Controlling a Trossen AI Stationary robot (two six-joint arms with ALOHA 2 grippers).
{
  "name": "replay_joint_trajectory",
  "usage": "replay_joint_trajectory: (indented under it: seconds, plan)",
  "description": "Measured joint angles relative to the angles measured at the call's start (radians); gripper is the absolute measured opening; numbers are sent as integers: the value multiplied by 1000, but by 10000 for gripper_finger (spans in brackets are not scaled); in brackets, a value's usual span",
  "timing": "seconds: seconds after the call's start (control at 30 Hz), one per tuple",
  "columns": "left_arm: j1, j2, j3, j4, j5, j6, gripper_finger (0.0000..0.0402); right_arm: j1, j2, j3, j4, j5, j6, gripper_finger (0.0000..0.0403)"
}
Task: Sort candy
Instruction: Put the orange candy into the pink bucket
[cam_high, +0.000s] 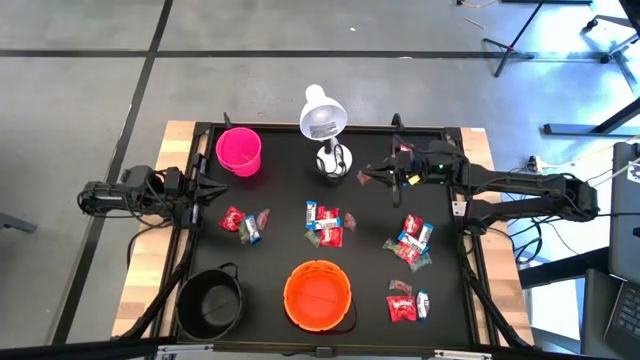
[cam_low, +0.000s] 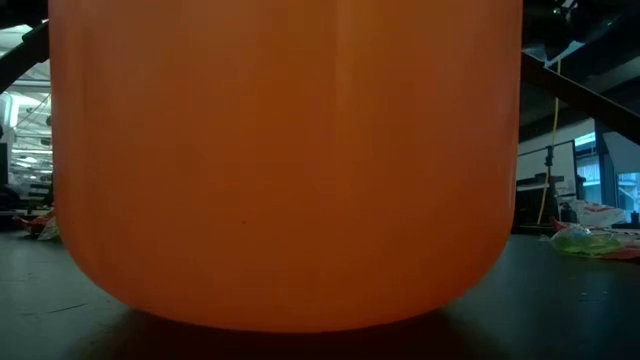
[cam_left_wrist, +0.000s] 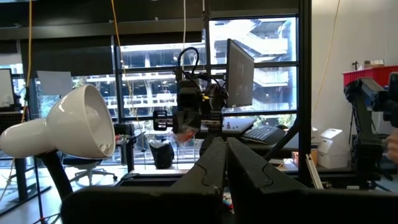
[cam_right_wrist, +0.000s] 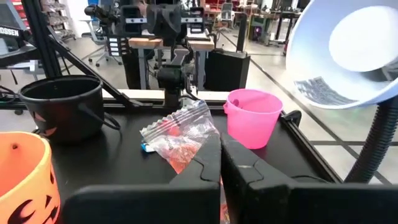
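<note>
The bench (cam_high: 450, 290), a black mat inside a raised rim, carries three containers. The orange bowl (cam_high: 318, 296) sits at the middle of the near edge and fills the low view. The black bucket (cam_high: 210, 304) stands in the near left corner, and the pink cup (cam_high: 239, 150) stands toward the far left corner. A white lamp (cam_high: 323, 118) stands at the middle of the far edge.

The candy (cam_high: 324, 225) lies in loose clusters across the mat: one at the centre, one left of centre, one right of centre, and a small group near the near right corner.

The right pincer (cam_high: 366, 178) hangs above the mat just beside the lamp base, closed on a candy piece (cam_right_wrist: 180, 138), a clear wrapper with red inside, seen pinched at its fingertips in the right wrist view. The left pincer (cam_high: 222, 192) waits at the left edge, closed and holding nothing I can see.

By my reading, the step in hand is the carry: one sweet is lifted and not yet dropped. The next move calls for bringing it over the container that suits its colour, most likely the pink cup straight ahead of the pincer, then opening well inside the rim.
</note>
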Motion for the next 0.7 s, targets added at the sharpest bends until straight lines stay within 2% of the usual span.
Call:
replay_joint_trajectory:
  seconds: [0.3, 0.7]
  plan:
    - [0, 0, -1, 237, -2, 0, 7, 0, 0, 0, -21, -21, 17, 0]
    - [0, 0, -1, 308, -3, -39, 7, 0, 5, 0, 4, -22, 31, 0]
